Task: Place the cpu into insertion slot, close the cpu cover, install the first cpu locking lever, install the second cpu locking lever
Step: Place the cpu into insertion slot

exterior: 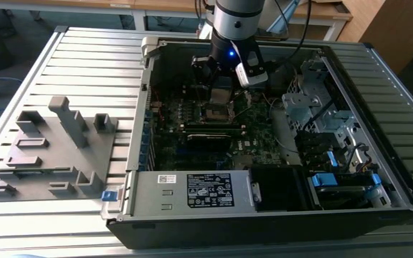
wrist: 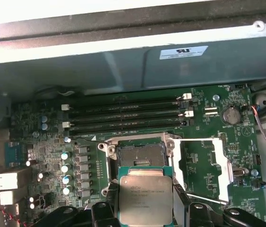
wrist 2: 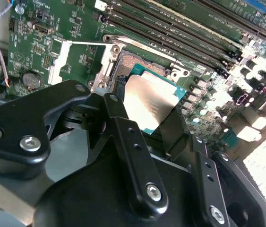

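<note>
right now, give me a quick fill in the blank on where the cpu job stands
1. The end effector is shut on the ____.
2. The insertion slot is ____, with no chip seated in it.
3. The cpu cover beside the slot is swung ____.
Missing words: cpu; empty; open.

Counted: one cpu [wrist: 145, 196], one insertion slot [wrist: 141, 153], one cpu cover [wrist: 221, 165], one gripper [wrist: 145, 210], one round coin battery [wrist: 228, 114], one open computer case [exterior: 264, 228], three white-and-black label stickers [exterior: 208, 189] on it, and one grey moulded tray [exterior: 49, 161] beside the case.
</note>
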Motion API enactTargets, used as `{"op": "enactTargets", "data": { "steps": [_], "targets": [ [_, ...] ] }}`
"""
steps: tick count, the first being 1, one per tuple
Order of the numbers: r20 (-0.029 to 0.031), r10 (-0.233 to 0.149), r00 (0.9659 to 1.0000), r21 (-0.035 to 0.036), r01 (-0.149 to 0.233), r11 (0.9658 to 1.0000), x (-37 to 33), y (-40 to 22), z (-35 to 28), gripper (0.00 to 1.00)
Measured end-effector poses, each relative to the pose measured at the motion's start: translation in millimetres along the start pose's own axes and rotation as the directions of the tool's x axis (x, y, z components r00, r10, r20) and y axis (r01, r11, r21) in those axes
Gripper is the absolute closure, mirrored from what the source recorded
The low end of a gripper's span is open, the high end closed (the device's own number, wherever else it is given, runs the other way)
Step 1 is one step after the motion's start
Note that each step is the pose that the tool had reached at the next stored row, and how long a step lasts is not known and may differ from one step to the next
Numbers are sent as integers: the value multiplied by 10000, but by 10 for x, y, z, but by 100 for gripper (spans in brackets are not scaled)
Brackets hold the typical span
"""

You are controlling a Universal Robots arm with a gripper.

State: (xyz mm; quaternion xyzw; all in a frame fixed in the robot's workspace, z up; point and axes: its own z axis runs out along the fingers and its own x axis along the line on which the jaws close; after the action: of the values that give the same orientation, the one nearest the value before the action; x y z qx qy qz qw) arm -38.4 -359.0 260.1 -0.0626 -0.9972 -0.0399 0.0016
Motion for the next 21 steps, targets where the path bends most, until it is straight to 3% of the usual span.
{"op": "enactTargets", "data": {
  "steps": [2, 21],
  "targets": [
    [15, 202, 9998, -2, -202, 9998, 0, 0, 0, 46],
    [31, 388, 9992, -3, -388, 9992, 0, 0, 0, 46]
  ]
}}
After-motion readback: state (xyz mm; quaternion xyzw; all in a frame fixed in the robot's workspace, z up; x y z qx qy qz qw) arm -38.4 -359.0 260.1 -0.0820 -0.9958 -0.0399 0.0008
